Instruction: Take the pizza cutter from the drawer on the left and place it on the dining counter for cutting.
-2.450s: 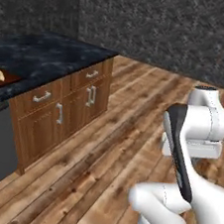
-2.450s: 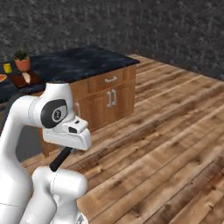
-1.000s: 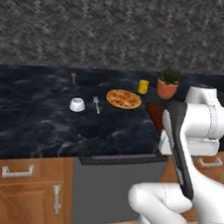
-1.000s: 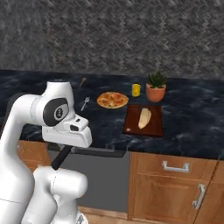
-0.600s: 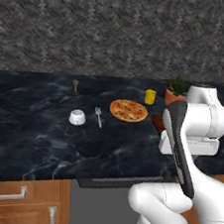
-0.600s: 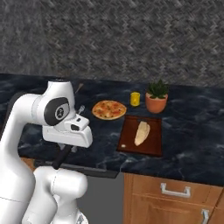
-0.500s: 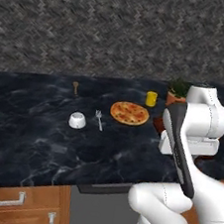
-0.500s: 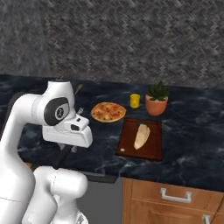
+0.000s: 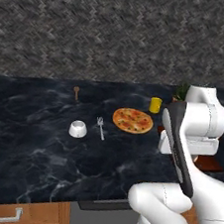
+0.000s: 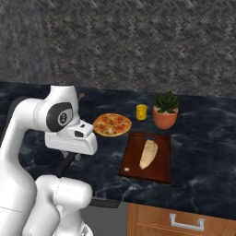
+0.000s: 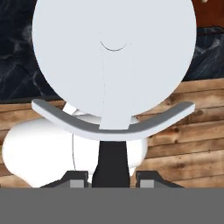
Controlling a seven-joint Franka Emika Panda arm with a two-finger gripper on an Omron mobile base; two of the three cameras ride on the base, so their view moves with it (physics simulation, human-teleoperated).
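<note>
In the hand view my gripper [image 11: 111,179] is shut on the black handle of the pizza cutter [image 11: 113,57]. Its big round pale blade and curved grey guard face away from the camera, over the wood floor and my own body. The arm is folded close to the base, with the hand tucked low in front of the dining counter [image 9: 28,158], a glossy black marble slab also seen in the right base view [image 10: 203,184]. Shut wood drawer fronts with silver bar handles show under its edge [image 9: 0,215] [image 10: 186,222]; I cannot tell which is the task's drawer.
On the counter lie a pizza [image 9: 132,120], a small white bowl [image 9: 78,128], a fork [image 9: 101,128], a yellow cup [image 10: 141,111], a potted plant [image 10: 166,109] and a brown cutting board [image 10: 148,156] with bread on it. A dark stone wall stands behind.
The base has driven closer to the counter, so the whole scene has shifted and grown in both base views. The arm keeps its folded pose, still gripping the cutter.
</note>
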